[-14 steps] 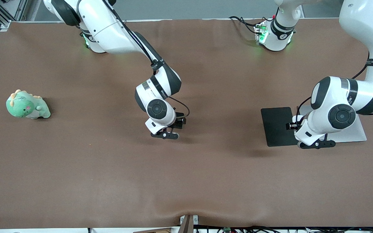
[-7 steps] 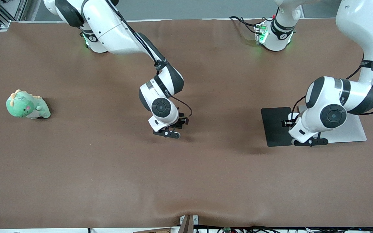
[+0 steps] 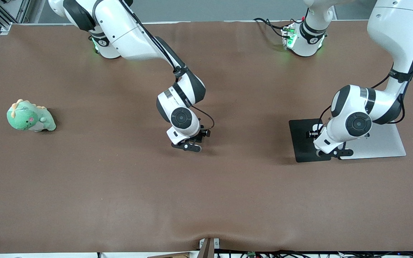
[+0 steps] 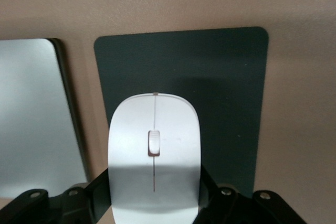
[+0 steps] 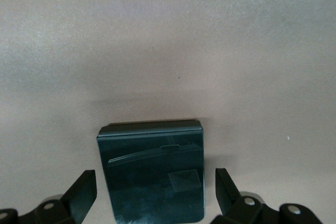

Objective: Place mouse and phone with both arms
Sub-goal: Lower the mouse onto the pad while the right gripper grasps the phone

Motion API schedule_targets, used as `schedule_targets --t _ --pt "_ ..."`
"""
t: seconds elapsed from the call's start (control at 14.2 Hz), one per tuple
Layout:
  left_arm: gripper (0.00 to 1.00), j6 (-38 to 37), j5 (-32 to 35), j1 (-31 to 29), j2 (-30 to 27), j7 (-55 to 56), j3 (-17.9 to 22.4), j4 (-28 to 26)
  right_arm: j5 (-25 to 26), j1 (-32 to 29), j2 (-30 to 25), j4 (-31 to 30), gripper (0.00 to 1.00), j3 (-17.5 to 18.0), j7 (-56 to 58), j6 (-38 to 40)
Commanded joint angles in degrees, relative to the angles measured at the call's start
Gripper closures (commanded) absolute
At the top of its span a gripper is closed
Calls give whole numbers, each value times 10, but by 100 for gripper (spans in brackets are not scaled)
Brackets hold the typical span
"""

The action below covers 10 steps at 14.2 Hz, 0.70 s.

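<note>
My left gripper point(image 3: 330, 153) is shut on the white mouse point(image 4: 153, 124), with the fingers point(image 4: 207, 182) pressed against its sides. It holds the mouse over the flat black mouse pad point(image 3: 301, 139), which also shows in the left wrist view point(image 4: 226, 77). The arm hides most of the mouse in the front view. My right gripper point(image 3: 186, 147) is low over the middle of the table. It is open, with the black phone point(image 5: 152, 161) lying flat on the brown cloth between its fingers point(image 5: 84, 190) and a gap on each side. The gripper hides the phone in the front view.
A silver-grey slab point(image 3: 385, 143) lies beside the mouse pad, toward the left arm's end, and shows in the left wrist view point(image 4: 37, 119). A green dinosaur plush point(image 3: 30, 116) sits near the right arm's end of the table.
My left gripper has moved with the mouse from over the slab's edge to over the mouse pad. My right gripper has shifted slightly toward the left arm's end.
</note>
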State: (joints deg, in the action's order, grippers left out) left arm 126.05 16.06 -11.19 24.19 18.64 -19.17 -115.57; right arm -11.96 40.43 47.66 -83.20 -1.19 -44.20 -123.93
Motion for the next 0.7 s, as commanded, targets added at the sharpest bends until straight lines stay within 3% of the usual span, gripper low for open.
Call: schedule_targets --t 0.0,0.14,0.21,0.28,0.35,0.42,0.56,0.63 --pt "100 66 9 -14 -15 5 -5 -54 -8 7 8 2 0 -4 -7 -8" --pt "100 107 9 -18 -8 5 -5 -74 -9 9 11 2 0 -4 -8 -11" --pt "100 133 9 -20 -4 5 -4 -86 -8 9 14 2 6 -4 -11 -15" --pt "100 154 9 -21 -1 5 -3 -94 -8 7 14 2 42 -4 -11 -14" --pt "100 163 9 -22 4 4 -3 -95 -9 1 13 6 67 -3 -11 -12" --pt "100 166 10 -25 6 4 -3 -95 -9 0 10 7 75 -3 -11 -11" --pt "100 178 10 -26 12 4 -4 -95 -9 -3 7 9 100 -2 -8 -9" --pt "100 185 10 -26 15 3 -4 -94 -10 -3 5 11 100 -1 -7 -8"
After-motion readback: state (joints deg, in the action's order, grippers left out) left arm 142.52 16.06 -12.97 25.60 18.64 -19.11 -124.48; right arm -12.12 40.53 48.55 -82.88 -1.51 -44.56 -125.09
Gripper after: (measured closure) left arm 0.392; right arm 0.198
